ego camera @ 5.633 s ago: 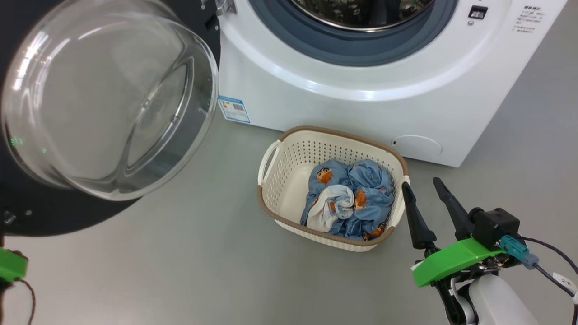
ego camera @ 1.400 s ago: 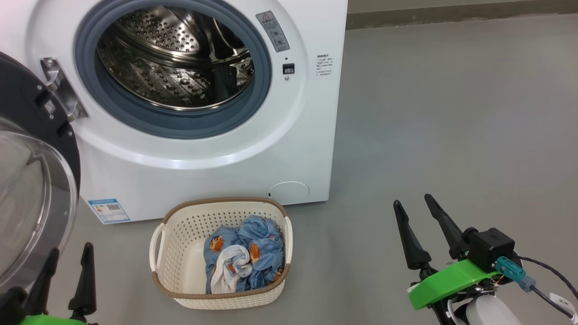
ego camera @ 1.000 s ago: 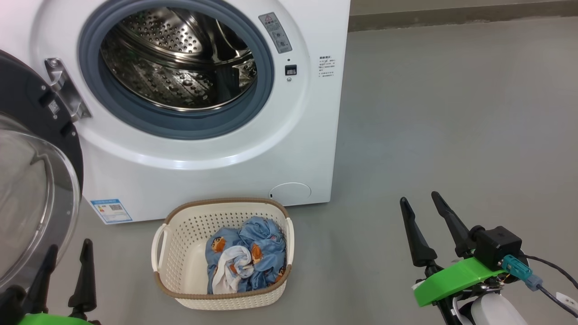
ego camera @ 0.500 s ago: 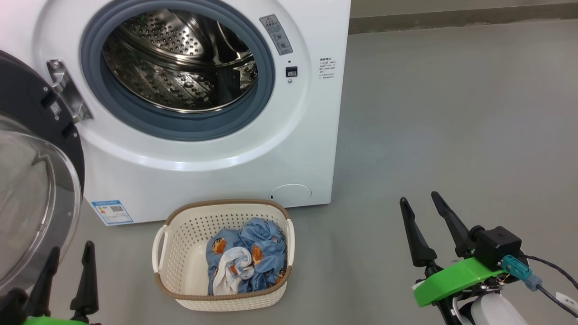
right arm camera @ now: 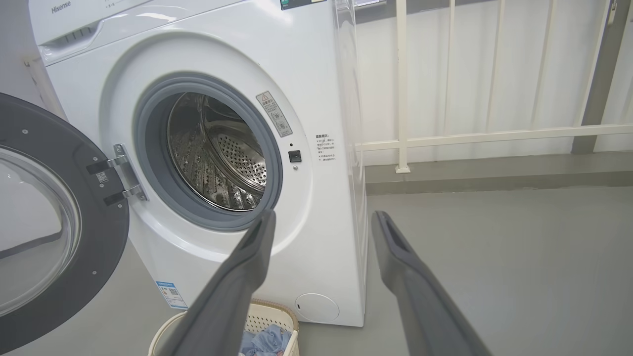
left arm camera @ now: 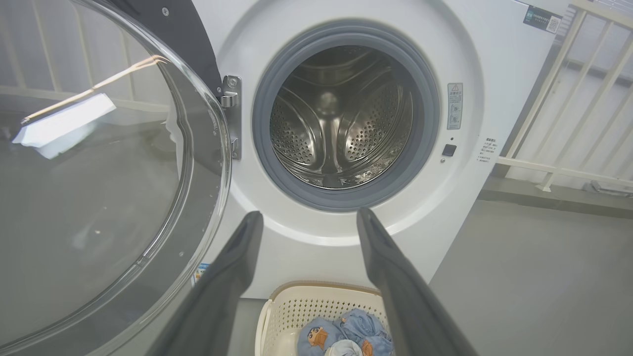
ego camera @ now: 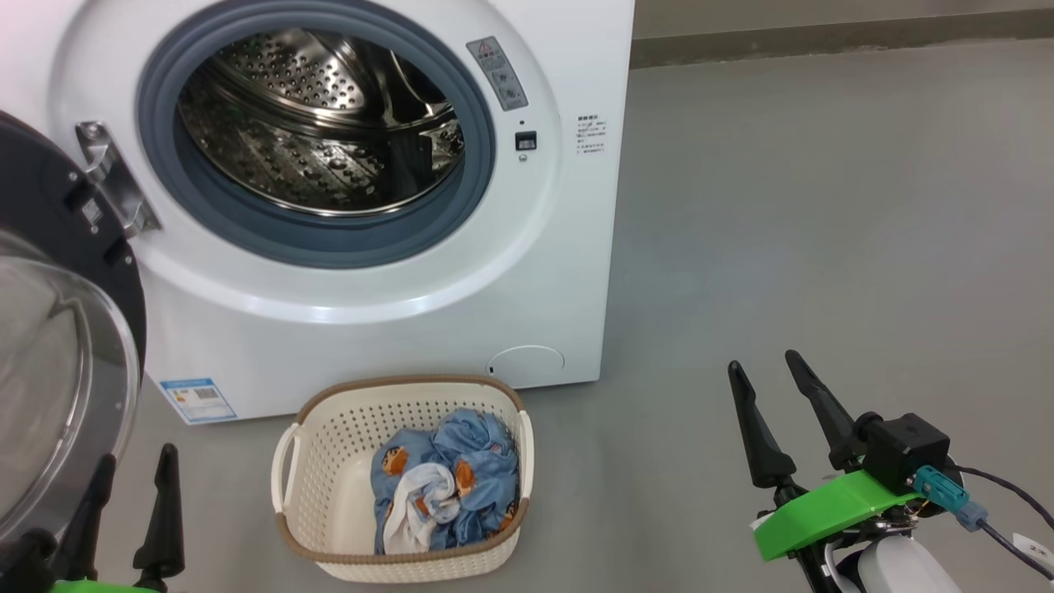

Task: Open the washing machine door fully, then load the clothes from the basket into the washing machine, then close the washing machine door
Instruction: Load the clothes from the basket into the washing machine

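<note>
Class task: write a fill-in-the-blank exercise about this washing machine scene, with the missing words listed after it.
1. The round, black-ringed glass door of the big white washing machine stands ____.
2. Its perforated steel drum is ____.
3. The light blue cartoon-print clothes lie in the cream perforated plastic basket, which stands in ____ of the machine.
4. The left gripper and the right gripper, each with two long dark fingers, hold ____.

Missing words: open; empty; front; nothing.
</note>
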### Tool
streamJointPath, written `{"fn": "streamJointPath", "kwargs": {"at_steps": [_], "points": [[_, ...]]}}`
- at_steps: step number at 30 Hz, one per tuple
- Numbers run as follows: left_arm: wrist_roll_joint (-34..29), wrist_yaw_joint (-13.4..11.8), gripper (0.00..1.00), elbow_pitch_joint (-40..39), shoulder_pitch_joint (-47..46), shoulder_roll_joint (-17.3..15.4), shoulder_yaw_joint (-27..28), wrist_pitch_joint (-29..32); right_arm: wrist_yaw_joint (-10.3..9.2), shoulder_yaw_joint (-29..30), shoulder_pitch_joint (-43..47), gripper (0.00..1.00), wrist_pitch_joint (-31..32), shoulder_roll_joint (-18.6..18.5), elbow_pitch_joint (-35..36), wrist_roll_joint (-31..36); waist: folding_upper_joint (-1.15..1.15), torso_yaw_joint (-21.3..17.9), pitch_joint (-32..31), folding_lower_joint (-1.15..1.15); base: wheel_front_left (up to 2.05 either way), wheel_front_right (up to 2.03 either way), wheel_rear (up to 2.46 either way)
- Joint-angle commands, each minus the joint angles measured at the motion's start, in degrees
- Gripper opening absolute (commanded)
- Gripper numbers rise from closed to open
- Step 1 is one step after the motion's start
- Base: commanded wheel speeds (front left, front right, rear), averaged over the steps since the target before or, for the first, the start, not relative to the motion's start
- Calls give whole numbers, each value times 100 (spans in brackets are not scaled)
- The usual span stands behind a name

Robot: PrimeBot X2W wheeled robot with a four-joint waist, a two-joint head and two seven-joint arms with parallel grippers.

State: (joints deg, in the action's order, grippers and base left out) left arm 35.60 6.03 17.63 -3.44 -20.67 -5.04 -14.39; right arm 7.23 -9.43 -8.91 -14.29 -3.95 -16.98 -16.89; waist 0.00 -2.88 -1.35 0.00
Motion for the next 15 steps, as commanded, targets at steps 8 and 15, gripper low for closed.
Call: {"fn": "streamJointPath", "kwargs": {"at_steps": [8,15], "points": [[30,55,100,-76,-160,-199,203,-61,25,-126,-79,100,-71,-34,162,23,0,12,34,0,144,-144,0],[163,84,100,-104,-164,-196,234,-61,25,-109,-63,100,-71,-12,184,46,0,23,77,0,108,-108,0]]}}
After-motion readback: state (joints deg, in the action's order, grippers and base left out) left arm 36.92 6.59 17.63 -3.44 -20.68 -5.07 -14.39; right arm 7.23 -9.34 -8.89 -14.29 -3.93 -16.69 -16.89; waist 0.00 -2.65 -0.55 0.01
